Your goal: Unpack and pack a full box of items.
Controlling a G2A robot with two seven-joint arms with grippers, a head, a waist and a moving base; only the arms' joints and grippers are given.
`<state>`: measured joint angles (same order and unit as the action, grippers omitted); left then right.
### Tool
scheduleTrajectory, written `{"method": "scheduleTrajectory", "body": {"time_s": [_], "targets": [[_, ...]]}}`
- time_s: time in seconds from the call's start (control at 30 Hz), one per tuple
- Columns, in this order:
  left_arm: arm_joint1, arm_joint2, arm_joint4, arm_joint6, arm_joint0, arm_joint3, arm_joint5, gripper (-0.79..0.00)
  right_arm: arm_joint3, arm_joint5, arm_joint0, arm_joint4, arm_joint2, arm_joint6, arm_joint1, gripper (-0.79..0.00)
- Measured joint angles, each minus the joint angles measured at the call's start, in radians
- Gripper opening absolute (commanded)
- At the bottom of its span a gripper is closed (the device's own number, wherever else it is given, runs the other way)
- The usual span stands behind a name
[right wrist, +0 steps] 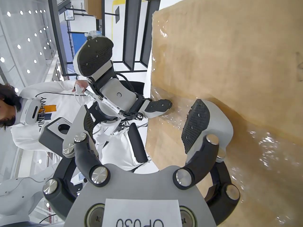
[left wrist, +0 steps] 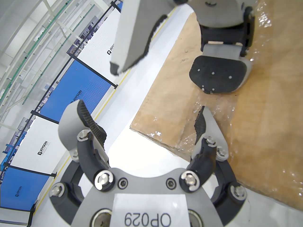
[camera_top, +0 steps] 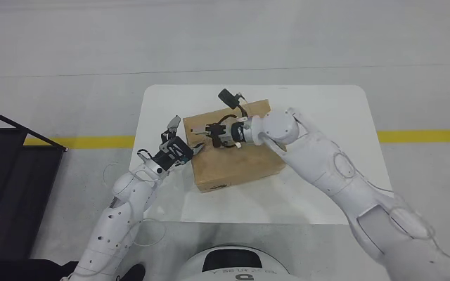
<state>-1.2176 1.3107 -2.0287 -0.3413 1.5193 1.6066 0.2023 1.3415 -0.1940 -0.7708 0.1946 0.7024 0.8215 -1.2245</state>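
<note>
A closed cardboard box (camera_top: 235, 151) sealed with clear tape (right wrist: 265, 140) lies in the middle of the white table (camera_top: 323, 119). My left gripper (camera_top: 184, 138) is open at the box's left edge. One of its fingers (left wrist: 203, 124) rests on the taped seam and the other hangs off the side. My right gripper (camera_top: 207, 135) is open over the same end of the box top, facing the left one. One pad (right wrist: 196, 124) of my right gripper (right wrist: 142, 124) lies near the tape. In the left wrist view, my left gripper (left wrist: 142, 121) has the right gripper's pad (left wrist: 217, 76) just beyond it.
Bare table surface (camera_top: 211, 204) lies in front of the box and to its right. A black rack (camera_top: 21, 183) stands on the floor left of the table. A yellow floor line (camera_top: 91, 141) runs behind it. A black shelf frame (right wrist: 132, 24) stands farther off.
</note>
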Motion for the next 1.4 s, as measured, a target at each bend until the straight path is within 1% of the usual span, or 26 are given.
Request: {"method": "scheduleTrajectory", "body": {"time_s": [0.17,0.27,0.37,0.73,1.0,1.27,1.4], "targets": [[0.0,0.0,0.0,0.0,0.0,0.0,0.0,0.0,0.047,-0.01,-0.057,-0.02,0.094,-0.001,0.034,0.0],[0.0,0.0,0.0,0.0,0.0,0.0,0.0,0.0,0.08,-0.021,-0.096,-0.04,0.141,0.021,0.053,0.0],[0.0,0.0,0.0,0.0,0.0,0.0,0.0,0.0,0.105,-0.04,-0.123,-0.064,0.163,0.046,0.065,0.0],[0.0,0.0,0.0,0.0,0.0,0.0,0.0,0.0,0.122,-0.055,-0.166,-0.077,0.249,0.047,0.087,0.0],[0.0,0.0,0.0,0.0,0.0,0.0,0.0,0.0,0.14,-0.058,-0.224,-0.09,0.353,0.07,0.116,0.0],[0.0,0.0,0.0,0.0,0.0,0.0,0.0,0.0,0.177,-0.072,-0.287,-0.094,0.457,0.041,0.14,0.0],[0.0,0.0,0.0,0.0,0.0,0.0,0.0,0.0,0.197,-0.078,-0.319,-0.101,0.488,0.037,0.149,0.0]]}}
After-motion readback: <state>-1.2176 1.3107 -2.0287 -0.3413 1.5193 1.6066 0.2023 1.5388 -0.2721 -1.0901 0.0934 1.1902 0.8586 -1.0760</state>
